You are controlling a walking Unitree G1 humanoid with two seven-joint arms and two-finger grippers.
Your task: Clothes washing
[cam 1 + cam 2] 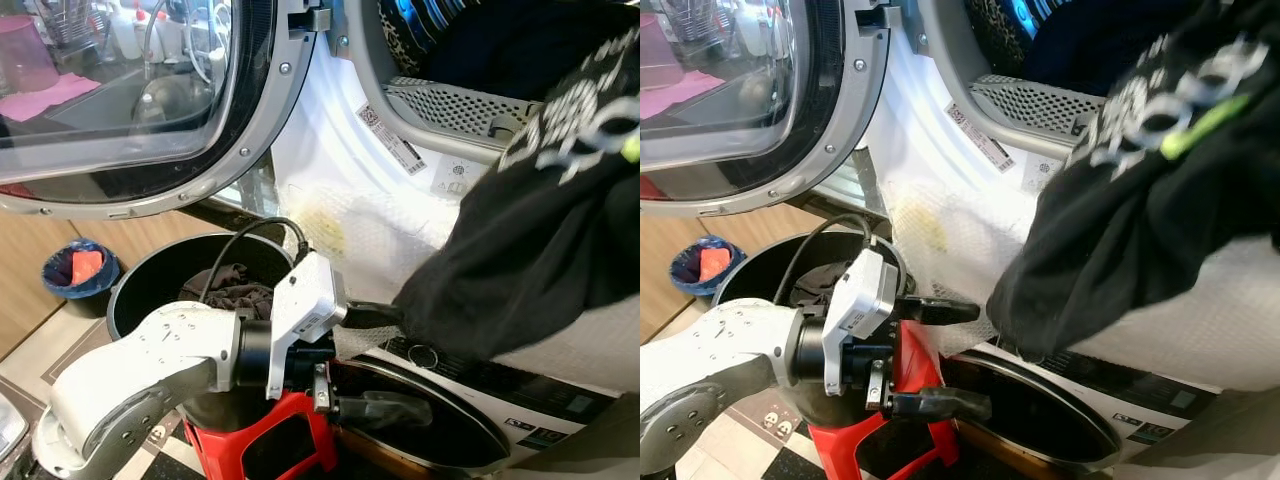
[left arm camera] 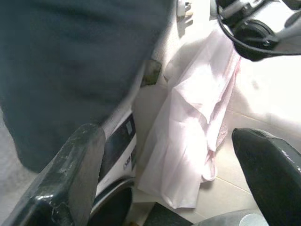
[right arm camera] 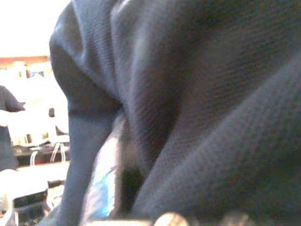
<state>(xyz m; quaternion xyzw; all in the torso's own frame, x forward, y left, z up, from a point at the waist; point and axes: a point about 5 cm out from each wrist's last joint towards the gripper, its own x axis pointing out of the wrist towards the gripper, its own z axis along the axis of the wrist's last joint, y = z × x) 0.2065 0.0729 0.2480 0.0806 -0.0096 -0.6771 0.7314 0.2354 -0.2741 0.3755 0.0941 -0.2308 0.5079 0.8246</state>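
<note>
Black garment (image 1: 520,250) hangs at right of frame, long axis diagonal, low end pointing lower left beside the left claw (image 1: 378,362), fingers apart; right claw's state cannot be told; washer drum (image 1: 470,60) upper right.

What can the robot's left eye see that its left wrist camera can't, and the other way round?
Left eye view: the open washer door, a black tub of clothes, a red stool. Left wrist view: pale floor tiles. Both: the black garment and the open left pincer.
</note>
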